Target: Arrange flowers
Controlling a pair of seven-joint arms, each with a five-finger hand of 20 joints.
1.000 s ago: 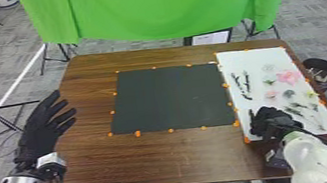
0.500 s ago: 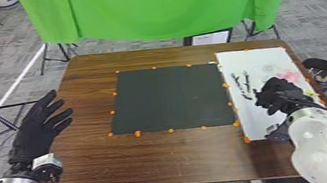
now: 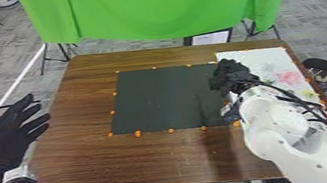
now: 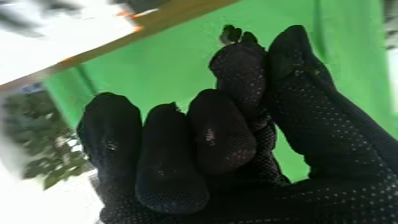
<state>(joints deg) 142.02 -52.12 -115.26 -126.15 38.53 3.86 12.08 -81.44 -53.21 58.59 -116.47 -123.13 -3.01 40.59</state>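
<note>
Leftward and farther off, I've brought the right hand (image 3: 231,75) from over the white sheet (image 3: 256,57) to the black mat's (image 3: 156,100) right edge; the left hand (image 3: 3,137), fingers straight and apart, has shifted outward by the table's (image 3: 106,162) left edge. A pink flower (image 3: 289,78) lies near the right edge. My right fingers are curled on a dark sprig (image 4: 232,33), tips poking past one fingertip, near the thumb.

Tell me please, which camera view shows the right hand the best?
The right wrist view, because the right hand is close there, with a small dark piece at its fingertips. The head view shows it smaller, between black mat and white sheet.
</note>
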